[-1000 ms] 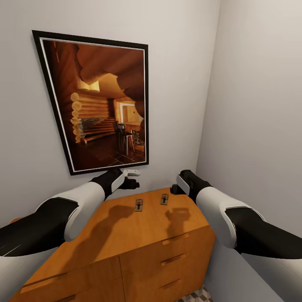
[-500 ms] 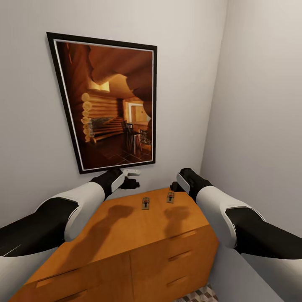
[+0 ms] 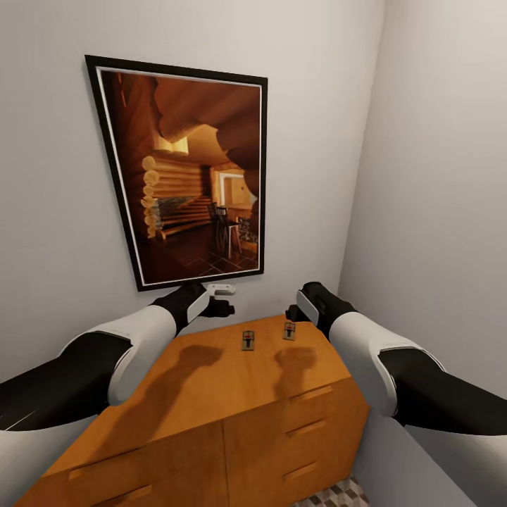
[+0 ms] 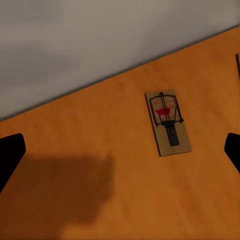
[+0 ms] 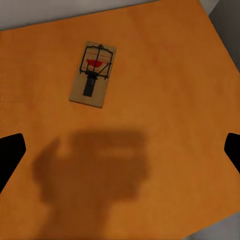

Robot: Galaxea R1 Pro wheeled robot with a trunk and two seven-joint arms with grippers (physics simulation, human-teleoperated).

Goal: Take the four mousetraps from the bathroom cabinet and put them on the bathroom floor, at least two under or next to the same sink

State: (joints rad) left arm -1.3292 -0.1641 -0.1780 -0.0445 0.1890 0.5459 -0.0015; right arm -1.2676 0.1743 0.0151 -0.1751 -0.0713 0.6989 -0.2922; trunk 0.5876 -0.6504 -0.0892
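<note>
1. The robot is at the cabinet (image 3: 211, 394). Two mousetraps lie flat on its top, near the back wall. I think this is the step just before picking up: the arms hang above the traps and hold nothing.
2. The left gripper (image 3: 224, 299) is above the top, back and to the side of the left mousetrap (image 3: 248, 340). The right gripper (image 3: 294, 315) is just beside the right mousetrap (image 3: 289, 330). Neither touches a trap.
3. Both hands are spread wide. Each wrist view shows one dark fingertip at each far edge with a mousetrap on the wood between.
4. Next, I think each hand must come down over its trap. The traps are thin and flat, so pinching them will be tricky.
5. The wrist views show the red mark and black wire on each trap. The head view shows a big framed picture (image 3: 190, 169) on the wall, the drawer fronts and a bit of tiled bathroom floor (image 3: 338, 494).
</note>
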